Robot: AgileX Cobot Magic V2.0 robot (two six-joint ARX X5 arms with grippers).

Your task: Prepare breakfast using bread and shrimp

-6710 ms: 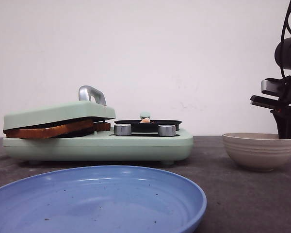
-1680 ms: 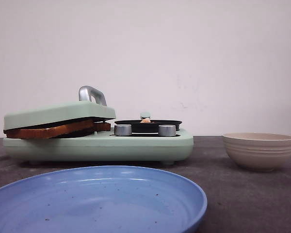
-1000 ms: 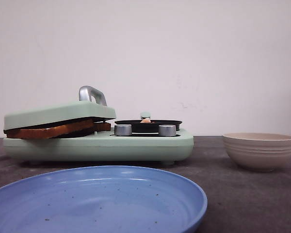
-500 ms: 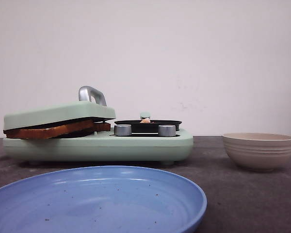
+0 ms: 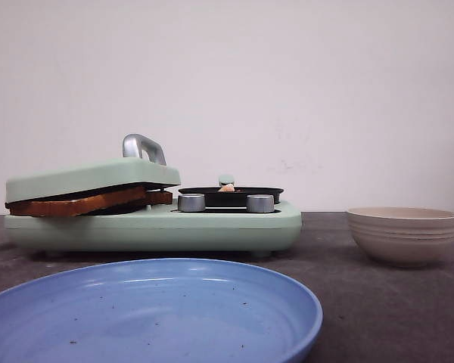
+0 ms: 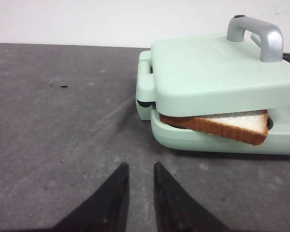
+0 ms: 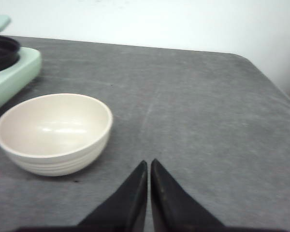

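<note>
Cooking underway: bread [image 6: 222, 126] pressed under lid [image 6: 217, 67], probably shrimp [image 5: 227, 187] in pan [image 5: 231, 194]. Next, lift handle [image 6: 256, 34] at two o'clock. Left gripper [image 6: 137, 181] slightly parted, right gripper [image 7: 149, 176] pressed together, both empty.

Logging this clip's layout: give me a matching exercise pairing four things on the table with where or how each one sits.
Things:
1. bread
2. shrimp
3. bowl
4. plate

Places or states:
A. empty, on the table to the right of the appliance
B. in the small black pan
C. nearest the front camera, blue, bare
D. clamped under the green lid, a corner sticking out

Pairs: 1-D, 2-B, 3-A, 4-C
</note>
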